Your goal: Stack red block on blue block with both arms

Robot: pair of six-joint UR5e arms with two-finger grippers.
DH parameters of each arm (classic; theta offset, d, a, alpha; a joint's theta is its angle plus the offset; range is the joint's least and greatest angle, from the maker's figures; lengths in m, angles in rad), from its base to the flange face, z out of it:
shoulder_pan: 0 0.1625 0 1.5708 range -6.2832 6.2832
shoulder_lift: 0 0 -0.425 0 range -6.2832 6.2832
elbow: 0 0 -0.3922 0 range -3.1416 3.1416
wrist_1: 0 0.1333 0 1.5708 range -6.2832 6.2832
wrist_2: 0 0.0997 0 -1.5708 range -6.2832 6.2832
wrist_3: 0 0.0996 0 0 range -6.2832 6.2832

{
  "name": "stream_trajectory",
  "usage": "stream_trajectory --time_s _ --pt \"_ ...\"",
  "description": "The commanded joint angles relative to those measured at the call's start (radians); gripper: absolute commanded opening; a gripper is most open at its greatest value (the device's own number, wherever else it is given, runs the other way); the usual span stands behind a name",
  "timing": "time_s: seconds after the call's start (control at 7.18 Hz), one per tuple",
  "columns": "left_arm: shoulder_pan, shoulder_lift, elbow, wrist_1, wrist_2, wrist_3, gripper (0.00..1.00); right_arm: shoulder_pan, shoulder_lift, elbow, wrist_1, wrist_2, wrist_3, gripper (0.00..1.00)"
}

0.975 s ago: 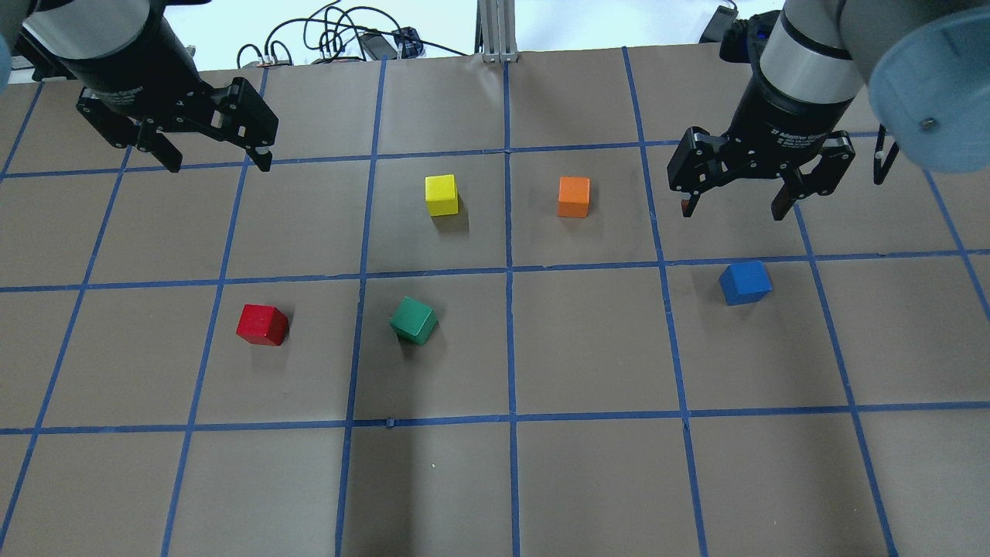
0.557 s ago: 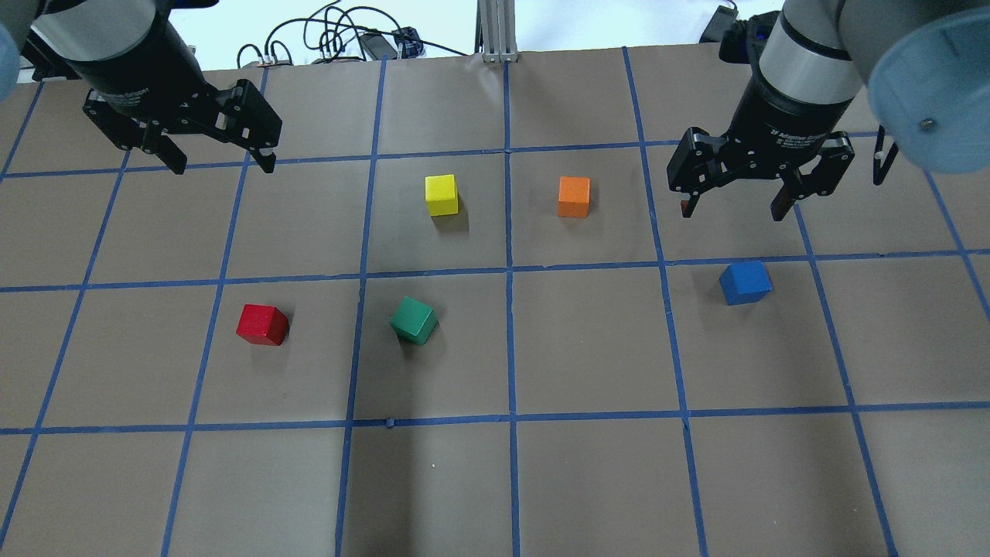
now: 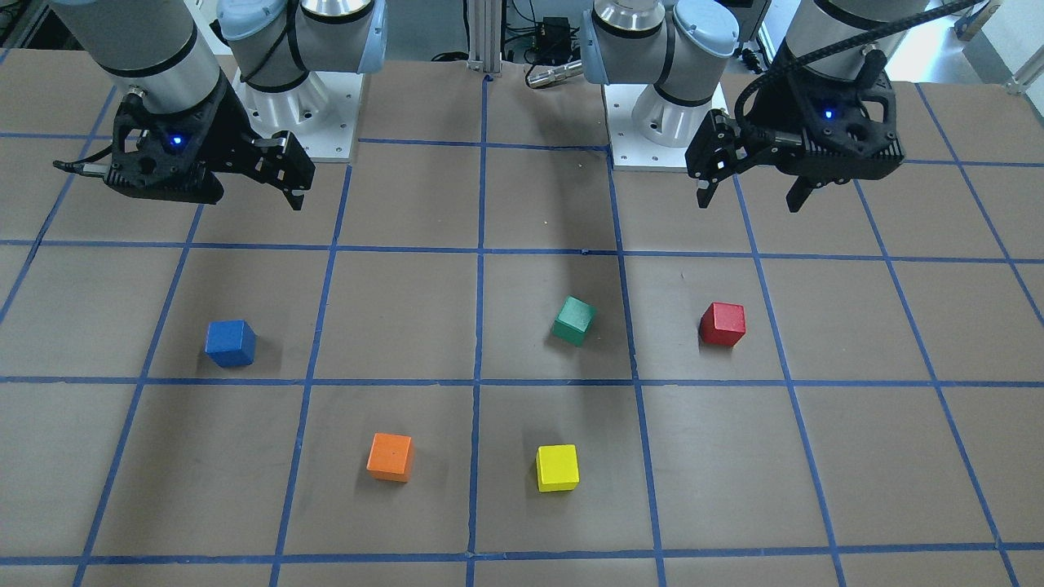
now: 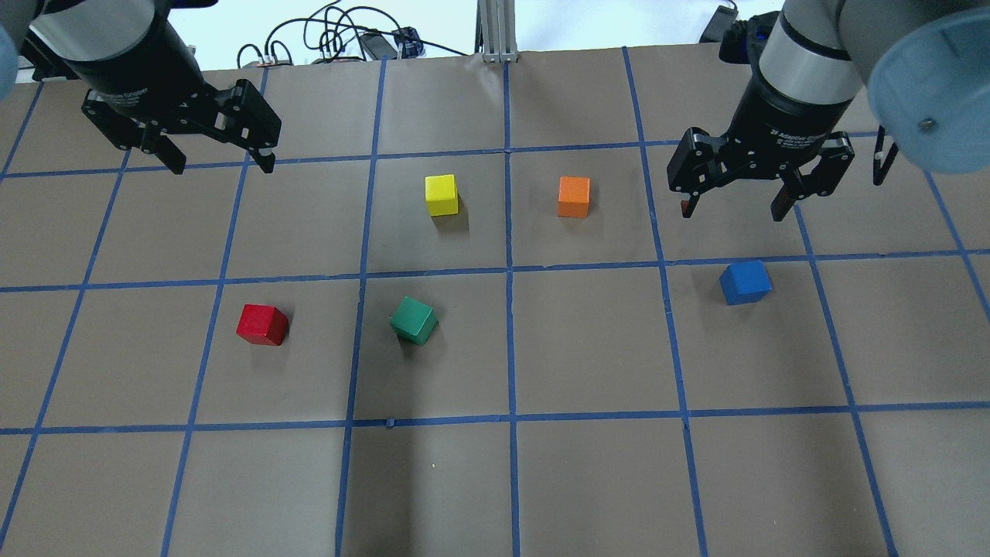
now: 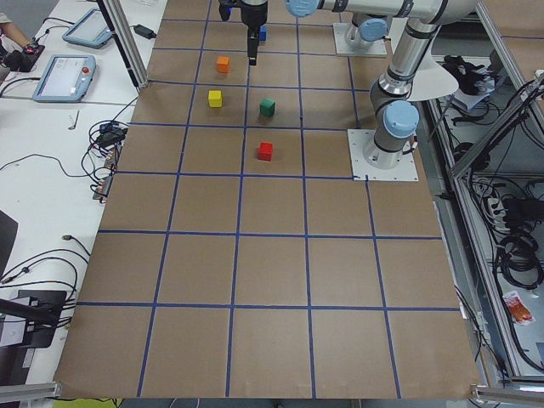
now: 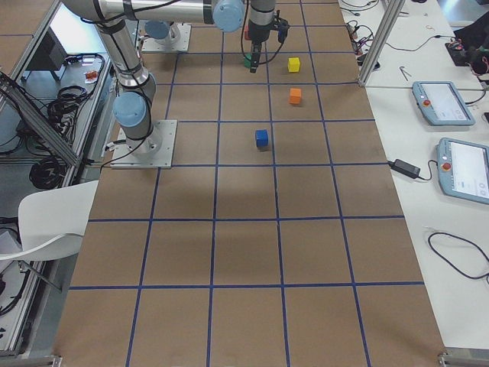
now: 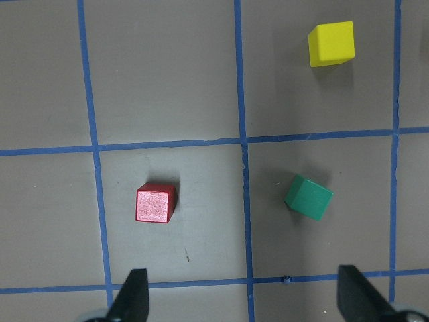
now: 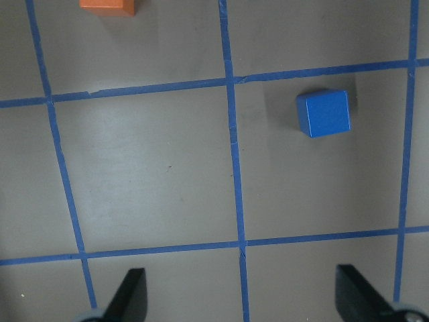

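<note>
The red block (image 4: 262, 324) lies on the brown gridded table, left of centre; it also shows in the front view (image 3: 723, 324) and the left wrist view (image 7: 155, 203). The blue block (image 4: 745, 281) lies to the right, also showing in the front view (image 3: 230, 342) and the right wrist view (image 8: 324, 113). My left gripper (image 4: 222, 165) hovers open and empty, high above the table and beyond the red block. My right gripper (image 4: 731, 211) hovers open and empty just beyond the blue block. Both blocks stand alone, untouched.
A yellow cube (image 4: 442, 195) and an orange cube (image 4: 573, 196) sit in the middle far row. A green cube (image 4: 414, 320), turned at an angle, sits between the red and blue blocks. Cables (image 4: 332, 39) and a metal post (image 4: 495, 31) lie at the far edge.
My left gripper has shifted very slightly to the right. The right gripper and all the cubes have not moved.
</note>
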Motion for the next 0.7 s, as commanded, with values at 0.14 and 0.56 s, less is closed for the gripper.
stream_trajectory --time_s 0.14,0.56 --pt "0.000 0.009 -0.008 -0.016 -0.001 0.000 1.00 0.000 0.000 0.000 0.000 0.000 0.001 1.00" --pt "0.037 -0.017 -0.058 -0.006 -0.011 0.031 1.00 0.001 0.000 0.000 0.000 0.000 0.004 1.00"
